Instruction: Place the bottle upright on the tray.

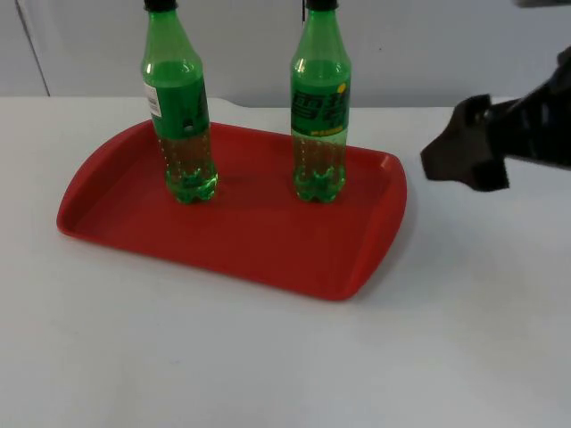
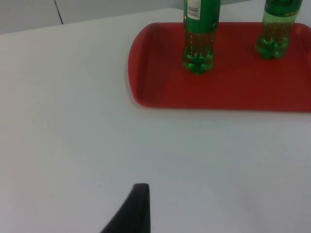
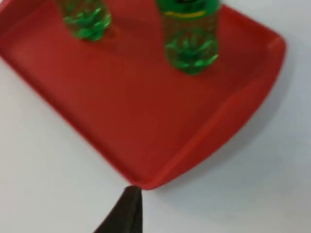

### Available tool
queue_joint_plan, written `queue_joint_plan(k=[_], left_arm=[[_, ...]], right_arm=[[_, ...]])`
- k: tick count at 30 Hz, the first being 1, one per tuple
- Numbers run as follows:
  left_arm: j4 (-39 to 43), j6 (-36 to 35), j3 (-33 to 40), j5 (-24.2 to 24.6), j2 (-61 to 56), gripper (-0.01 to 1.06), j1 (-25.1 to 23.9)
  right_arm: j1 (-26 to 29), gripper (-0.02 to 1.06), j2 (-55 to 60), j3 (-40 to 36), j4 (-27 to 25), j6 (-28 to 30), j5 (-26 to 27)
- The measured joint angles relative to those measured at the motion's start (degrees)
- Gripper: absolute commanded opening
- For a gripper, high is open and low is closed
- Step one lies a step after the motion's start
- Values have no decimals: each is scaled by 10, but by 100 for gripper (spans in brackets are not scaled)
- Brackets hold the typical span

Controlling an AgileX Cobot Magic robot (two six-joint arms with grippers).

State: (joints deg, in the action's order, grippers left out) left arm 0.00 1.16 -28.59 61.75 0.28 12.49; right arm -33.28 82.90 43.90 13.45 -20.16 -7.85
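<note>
The right gripper hangs above the white table at 3 o'clock of the red tray, holding nothing; if its fingers are apart or together I cannot tell. Of the left gripper a black fingertip is over bare table, well apart from the tray. On the tray two green bottles stand upright: one bottle at 1 o'clock, the other bottle at 10 o'clock.
</note>
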Motion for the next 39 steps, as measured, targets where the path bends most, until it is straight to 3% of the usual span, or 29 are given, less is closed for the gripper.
queue_joint_plan(k=[6,20,30,39], left_arm=[[0,0,0,0,0,105,0],[0,0,0,0,0,105,0],[0,0,0,0,0,105,0],[0,0,0,0,0,105,0]], right_arm=[[-37,105,-1,0,-1,2,-14],[-40,105,-21,-11,-17,-8,-65],[-40,105,-168,-60,-19,-2,-70],[-40,105,-355,-146,-19,54,-77]])
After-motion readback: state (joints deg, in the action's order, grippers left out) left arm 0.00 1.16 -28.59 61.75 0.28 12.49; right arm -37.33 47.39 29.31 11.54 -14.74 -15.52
